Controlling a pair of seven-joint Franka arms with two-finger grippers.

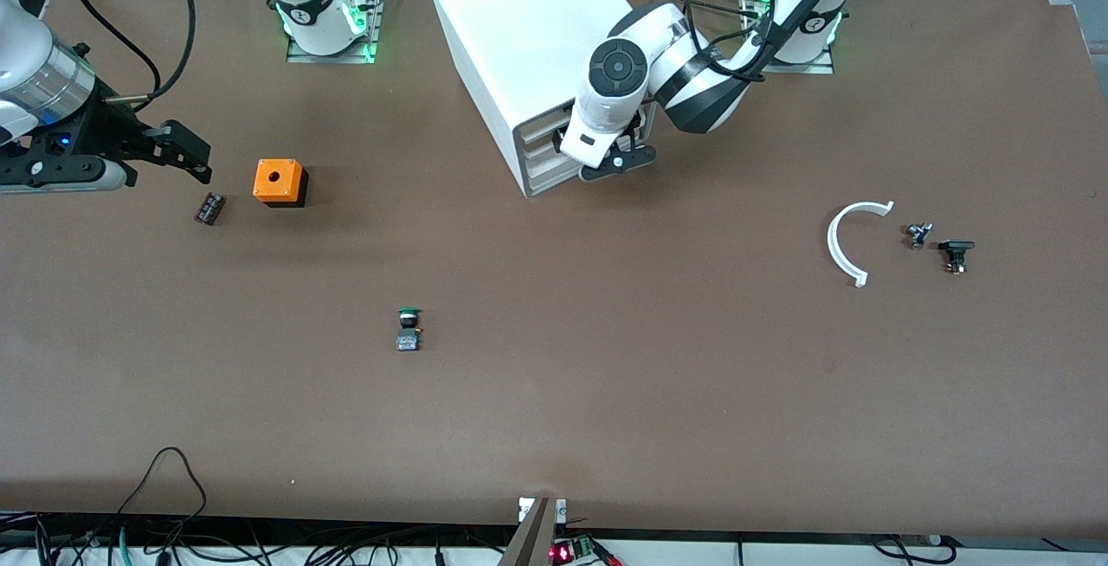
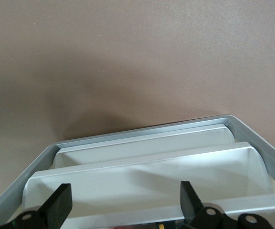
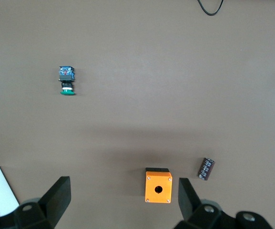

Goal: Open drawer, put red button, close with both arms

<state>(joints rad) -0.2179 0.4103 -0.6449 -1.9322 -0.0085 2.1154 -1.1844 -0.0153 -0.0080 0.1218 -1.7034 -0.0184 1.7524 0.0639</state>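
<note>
A: Surface: brown matte table (image 1: pixel 606 427), sparsely scattered. Cables hang off its near edge.

B: Cabinet?

A: White box cabinet (image 1: pixel 519 38) stands at the robots' edge between the two bases, its front turned toward the camera. The drawer (image 1: pixel 544 144) sits in that front, second down. I can't tell whether it is pulled out at all.

B: Left arm?

A: The left gripper (image 1: pixel 619 164) is at the cabinet front, over the drawer fronts. In the left wrist view its fingers (image 2: pixel 61 200) are spread wide and hold nothing, with the cream drawer lips below them.

B: Right arm?

A: It waits. The right gripper (image 1: pixel 195 159) hangs over the table toward the right arm's end, jaws wide and empty. Just under it lies a dark cylinder (image 1: pixel 209 208), with an orange box (image 1: pixel 279 182) beside that.

B: Loose items?

A: A green-capped button (image 1: pixel 409 328) lies mid-table, nearer the camera than the orange box. Toward the left arm's end there is a white arc (image 1: pixel 853 241) with two small black parts (image 1: pixel 917 234) beside it.

B: Room to move?

A: There is a broad bare stretch between the cabinet front and the near edge. The green-capped button is the only thing in it.
</note>
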